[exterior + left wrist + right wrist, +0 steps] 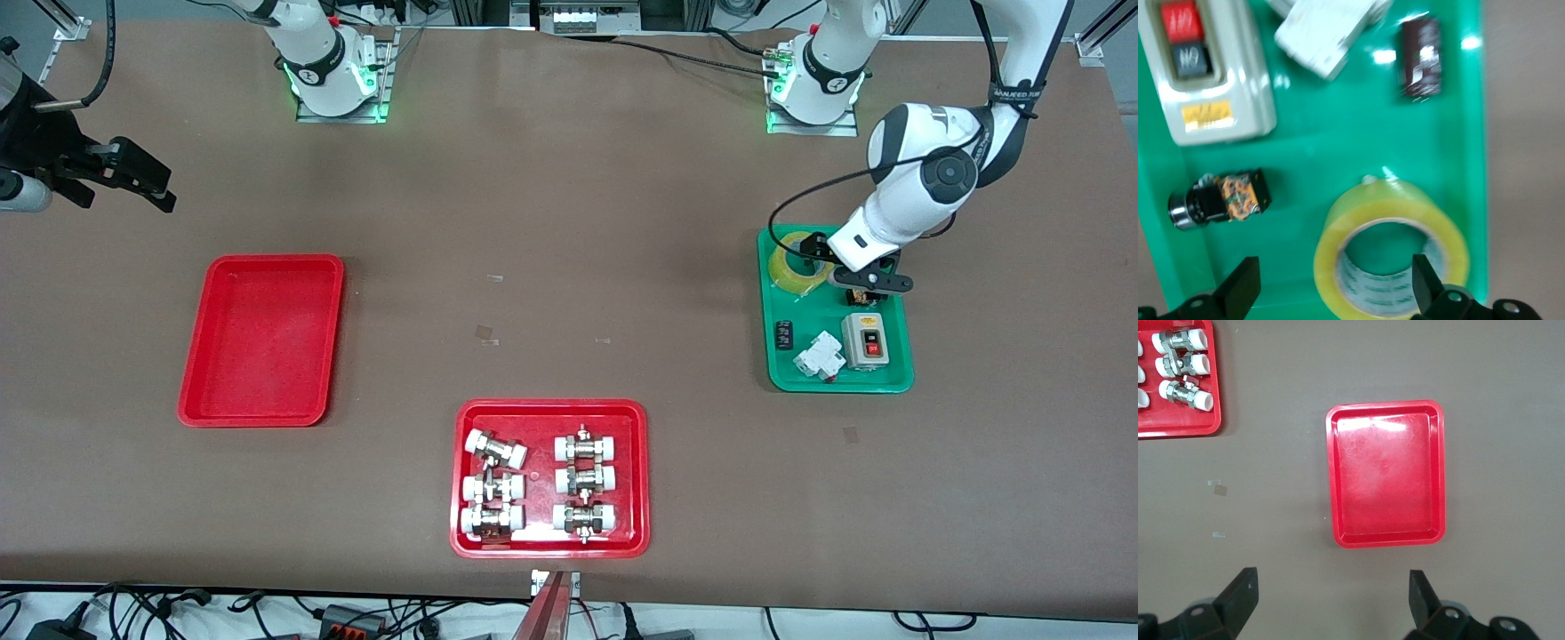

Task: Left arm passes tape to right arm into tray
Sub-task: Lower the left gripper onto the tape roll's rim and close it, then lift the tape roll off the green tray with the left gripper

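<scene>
Yellow tape [798, 268] lies flat in a green tray [898, 380] toward the left arm's end of the table, w/ a switch box [864, 340], white breaker [819, 355] & small black part [783, 336]. Left gripper [1331, 287] hangs low over the roll, fingers spread wide, one over the core, one outside it. Right gripper [1331, 593], also wide open, waits above bare tabletop near the right arm's edge. Plain red tray [191, 391] sits empty, well apart from the tape. Red tray w/ fittings [462, 542] sits near the front edge.
</scene>
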